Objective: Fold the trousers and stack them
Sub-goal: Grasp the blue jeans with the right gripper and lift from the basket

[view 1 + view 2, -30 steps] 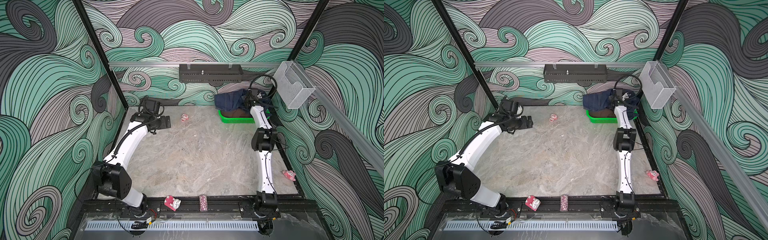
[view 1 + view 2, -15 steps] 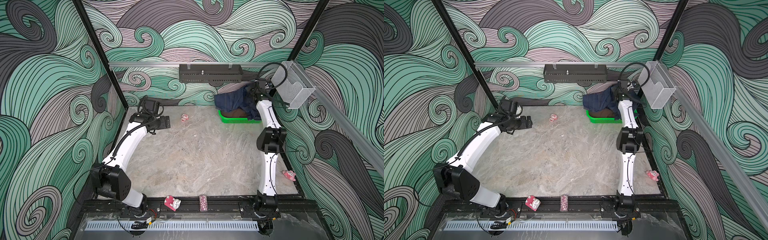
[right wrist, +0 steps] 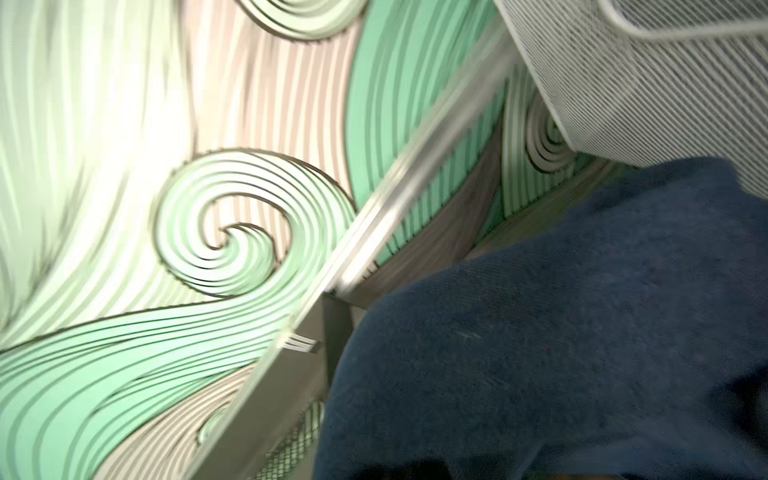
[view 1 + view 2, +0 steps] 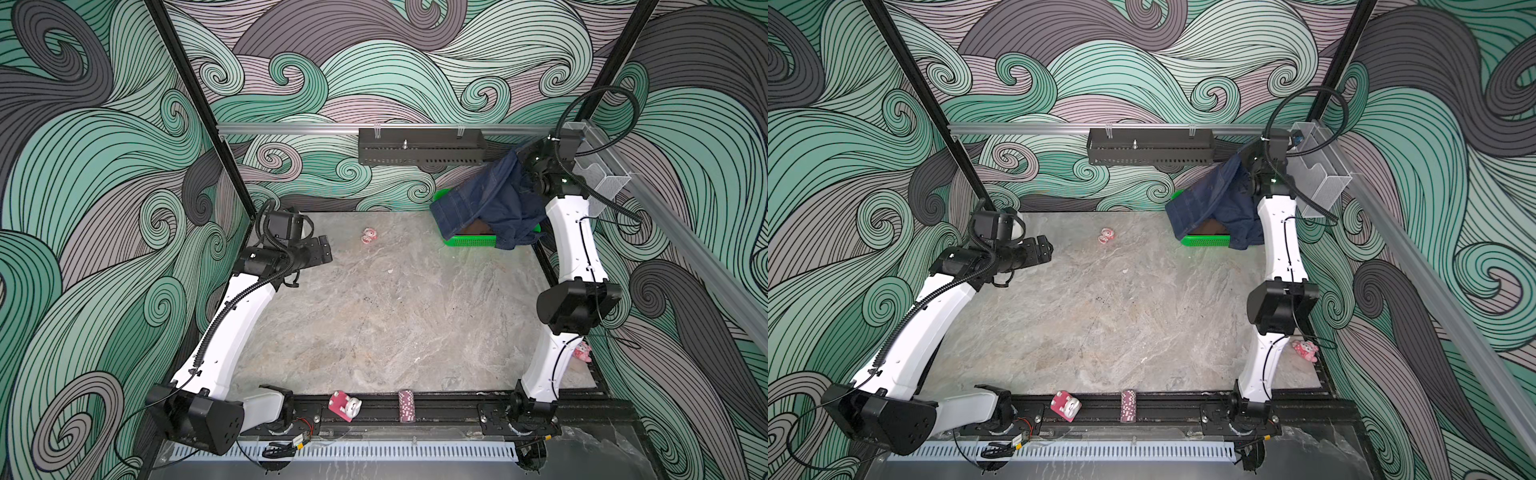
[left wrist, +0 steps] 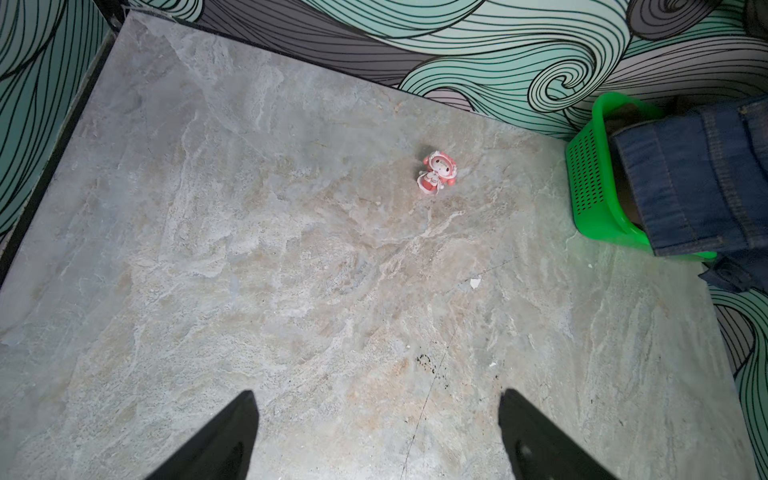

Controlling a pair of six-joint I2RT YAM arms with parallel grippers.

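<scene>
The trousers (image 4: 494, 199) hang from the right gripper (image 4: 527, 161), pinched tight in its jaws, over the green basket (image 4: 469, 240) in the far right corner. The left gripper (image 4: 325, 252) is wide open and holds nothing.

The dark navy-blue denim trousers (image 4: 490, 199) are covering the right gripper's (image 4: 524, 160) fingertips in both top views and filling much of the blurred right wrist view. They are hiding much of the green perforated plastic basket (image 4: 471, 240), whose brown contents (image 4: 473, 227) are showing too little to identify. The left wrist view's edge is cutting off the left gripper's (image 5: 377, 392) black fingers (image 5: 232, 436)
</scene>
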